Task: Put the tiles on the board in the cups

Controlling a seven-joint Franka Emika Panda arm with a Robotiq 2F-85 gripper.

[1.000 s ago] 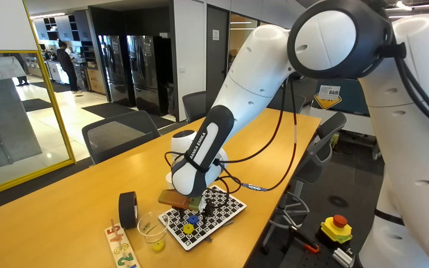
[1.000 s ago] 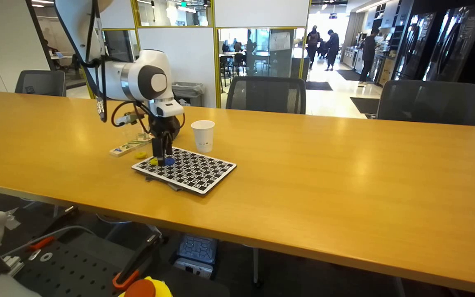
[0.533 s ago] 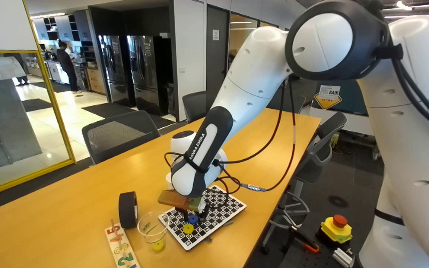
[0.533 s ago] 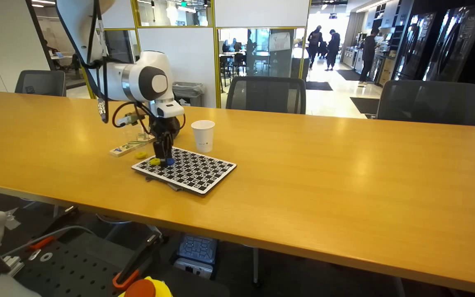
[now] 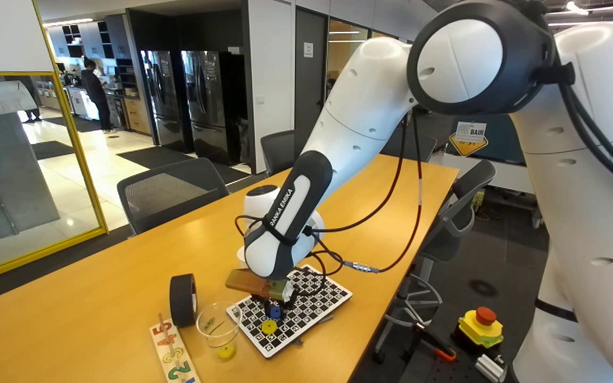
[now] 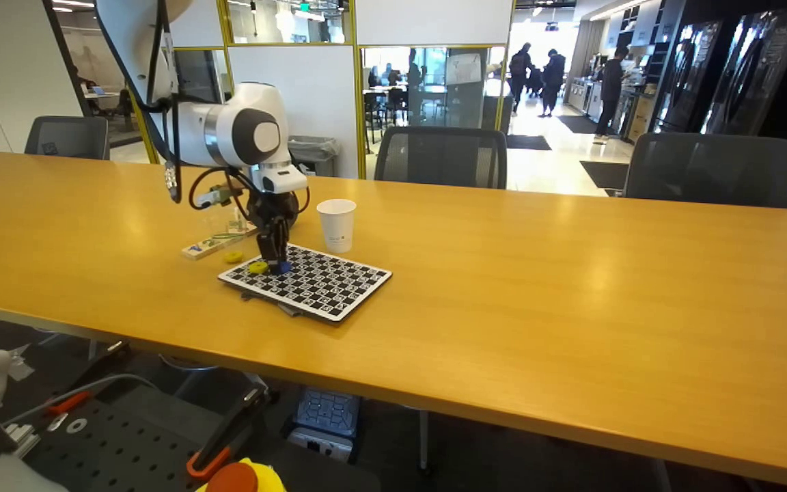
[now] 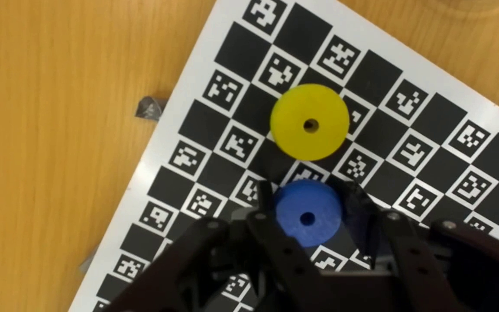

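Got my fingers (image 7: 358, 208) closed on the blue tile (image 7: 310, 203), one each side of it, w/ its holed face up in the wrist view. It's low over the checkered board (image 6: 328, 287); can't tell if it's touching the squares or just above. A yellow tile (image 7: 310, 108) lies flat on the board, just beside, apart from my grip. 2nd yellow tile (image 5: 225, 350) shows thru the wall of the clear cup (image 5: 212, 332), down at the btm. That cup's upright on the bench (image 6: 571, 307), near the board. White cup (image 6: 337, 229) is upright too, just beside the board; in an exterior view my arm (image 5: 357, 106) hides most of it. Also on the bench, by the clear cup: number strip (image 5: 172, 346) w/ coloured digits & a dark round thing (image 5: 180, 300). Grey bits (image 7: 150, 108) poke out from under the board's edge.
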